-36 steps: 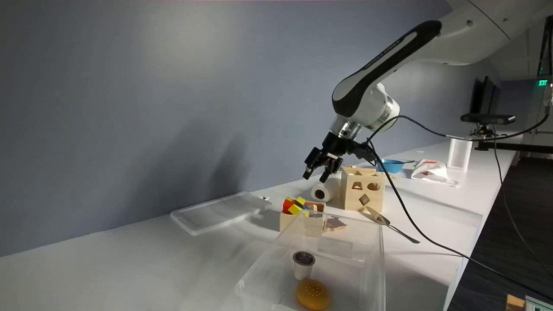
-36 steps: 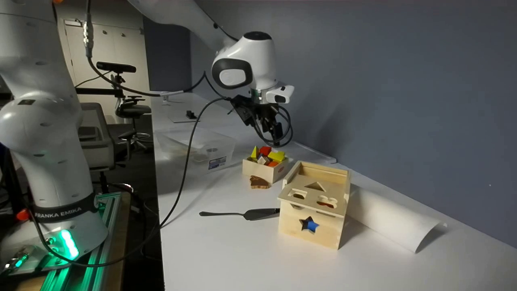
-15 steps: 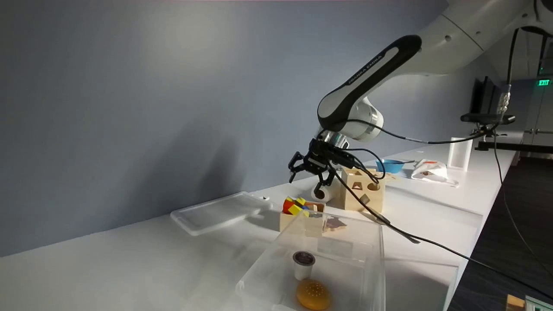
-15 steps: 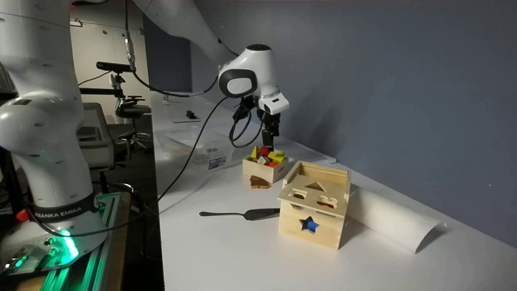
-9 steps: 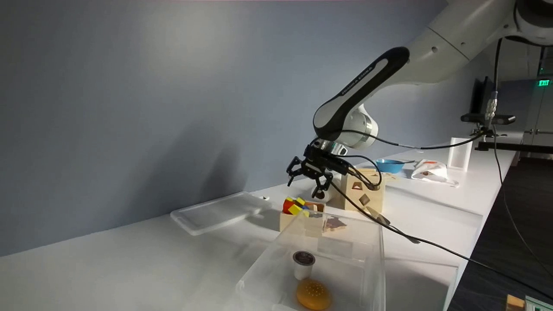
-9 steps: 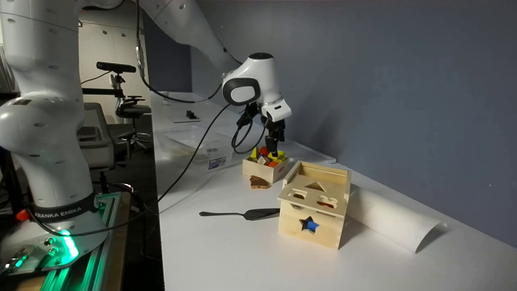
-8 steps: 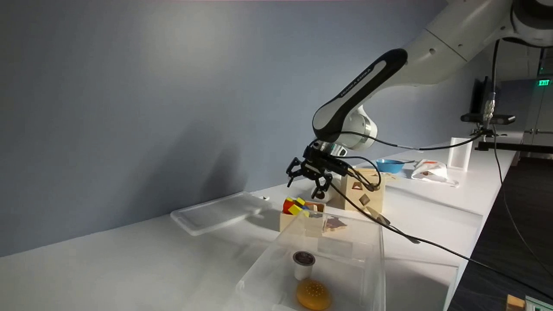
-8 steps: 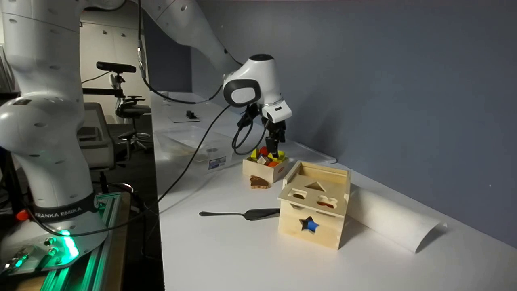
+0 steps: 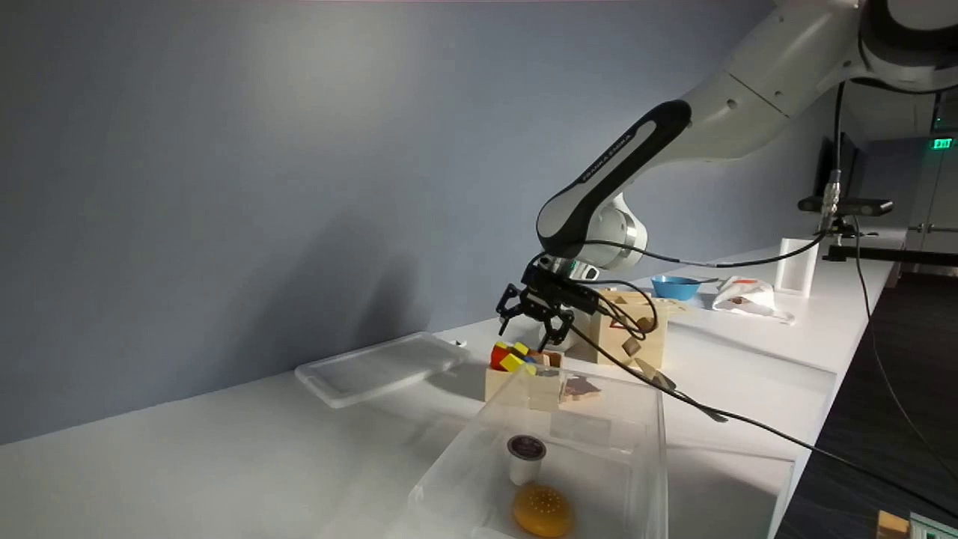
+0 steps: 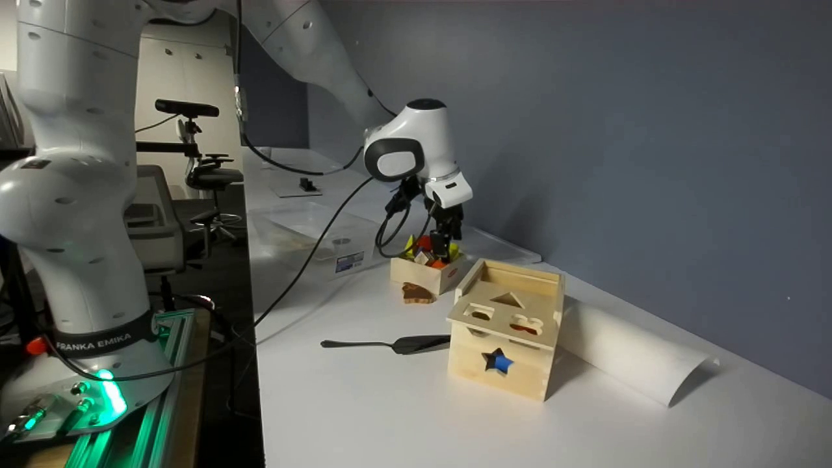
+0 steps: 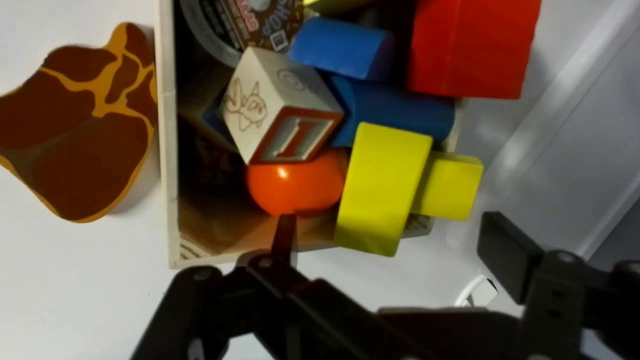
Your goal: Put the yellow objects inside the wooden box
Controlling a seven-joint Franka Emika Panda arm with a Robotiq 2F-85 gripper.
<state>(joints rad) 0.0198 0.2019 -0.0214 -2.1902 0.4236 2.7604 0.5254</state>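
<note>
Claw (image 11: pixel 390 227) lower than before | jaws apart | wooden box (image 10: pixel 416 274): yellow objects (image 11: pixel 382 190), red block (image 11: pixel 470 55)

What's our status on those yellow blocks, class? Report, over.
Claw open, nothing gripped. Yellow blocks heaped in low wooden box. Blue piece, orange piece crowding close.

— Yellow blocks (image 11: pixel 382 190) in the wrist view?
— Three, one cut off; at least two blue blocks (image 11: pixel 335 45); one red block (image 11: pixel 472 47); one lettered block (image 11: pixel 282 107);
— And both exterior views?
— One wooden box (image 10: pixel 416 275); one shape sorter (image 10: pixel 502 330); one spatula (image 10: pixel 419 344).
</note>
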